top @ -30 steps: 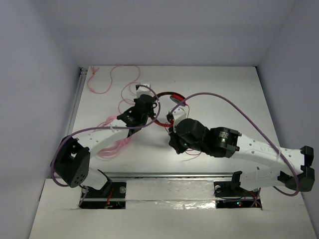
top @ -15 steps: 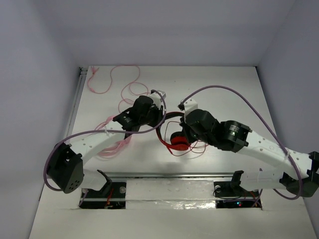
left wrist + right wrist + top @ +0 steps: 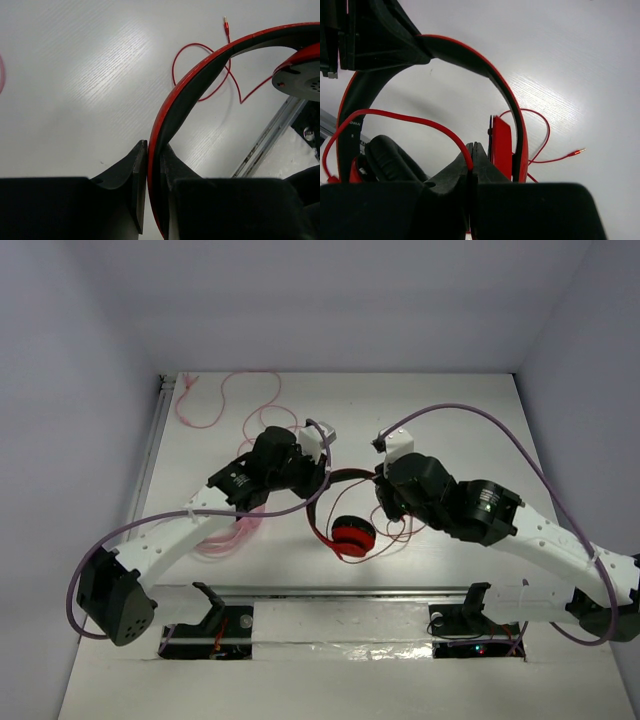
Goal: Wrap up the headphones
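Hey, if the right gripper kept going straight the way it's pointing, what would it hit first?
Probably the headband of the headphones, arching across just ahead of the right gripper, which pinches the red cable. Depth is uncertain.

Pink cable (image 3: pixel 238 532) — white table (image 3: pixel 470 420)

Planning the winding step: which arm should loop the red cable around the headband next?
Right, probably: the right pincer is shut on the red cable, while the left pincer clamps the headband, steadying it.
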`<act>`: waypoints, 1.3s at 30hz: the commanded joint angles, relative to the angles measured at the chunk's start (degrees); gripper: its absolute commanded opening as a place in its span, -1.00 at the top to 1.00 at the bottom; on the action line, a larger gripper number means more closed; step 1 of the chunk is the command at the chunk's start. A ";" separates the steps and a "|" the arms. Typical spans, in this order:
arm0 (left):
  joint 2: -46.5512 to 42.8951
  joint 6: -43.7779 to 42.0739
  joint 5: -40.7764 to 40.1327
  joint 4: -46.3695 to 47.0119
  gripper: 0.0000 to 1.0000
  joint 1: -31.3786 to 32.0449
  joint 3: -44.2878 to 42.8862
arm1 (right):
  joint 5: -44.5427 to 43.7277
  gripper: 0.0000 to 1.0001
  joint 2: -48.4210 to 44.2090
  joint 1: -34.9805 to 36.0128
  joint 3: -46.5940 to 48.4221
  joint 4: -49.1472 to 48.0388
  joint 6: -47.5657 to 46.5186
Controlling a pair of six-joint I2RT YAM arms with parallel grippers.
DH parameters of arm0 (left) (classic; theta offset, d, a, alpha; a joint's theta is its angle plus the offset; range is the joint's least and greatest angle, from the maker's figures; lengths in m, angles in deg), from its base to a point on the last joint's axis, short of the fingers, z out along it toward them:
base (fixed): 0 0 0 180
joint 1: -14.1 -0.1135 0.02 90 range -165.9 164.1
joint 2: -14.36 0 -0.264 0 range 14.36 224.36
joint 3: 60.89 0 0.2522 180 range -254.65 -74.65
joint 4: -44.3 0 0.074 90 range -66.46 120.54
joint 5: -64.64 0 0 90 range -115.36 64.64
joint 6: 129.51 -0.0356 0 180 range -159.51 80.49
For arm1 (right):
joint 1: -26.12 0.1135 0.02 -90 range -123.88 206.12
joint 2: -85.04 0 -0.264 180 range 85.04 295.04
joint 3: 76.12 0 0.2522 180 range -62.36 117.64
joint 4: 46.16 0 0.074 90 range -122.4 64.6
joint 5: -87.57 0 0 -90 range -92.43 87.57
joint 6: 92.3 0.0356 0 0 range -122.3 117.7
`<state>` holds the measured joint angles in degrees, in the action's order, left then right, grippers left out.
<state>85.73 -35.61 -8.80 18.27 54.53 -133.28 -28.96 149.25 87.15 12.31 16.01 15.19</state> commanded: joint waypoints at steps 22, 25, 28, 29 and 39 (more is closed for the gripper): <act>-10.81 1.09 15.61 8.49 1.00 -1.58 1.59 | -5.56 0.97 -4.96 -0.22 -1.11 -3.49 2.45; -12.13 4.17 16.66 11.91 1.00 -3.59 2.38 | -4.50 0.90 -7.33 -0.22 -3.30 -5.24 3.77; -13.28 8.57 16.15 16.83 1.00 -5.17 3.78 | -3.89 0.78 -9.97 -0.22 -5.85 -7.70 5.44; -13.71 10.49 15.18 18.15 1.00 -5.18 4.14 | -3.28 0.77 -10.85 -0.22 -6.64 -8.75 6.14; -15.91 17.10 6.04 23.52 1.00 -5.80 2.65 | 12.54 0.49 -17.89 -0.22 -23.68 -37.72 6.50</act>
<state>72.68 -23.45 -0.65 33.77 48.87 -128.86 -21.83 131.15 87.15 -7.99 -6.72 21.05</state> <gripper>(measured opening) 0.087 0.250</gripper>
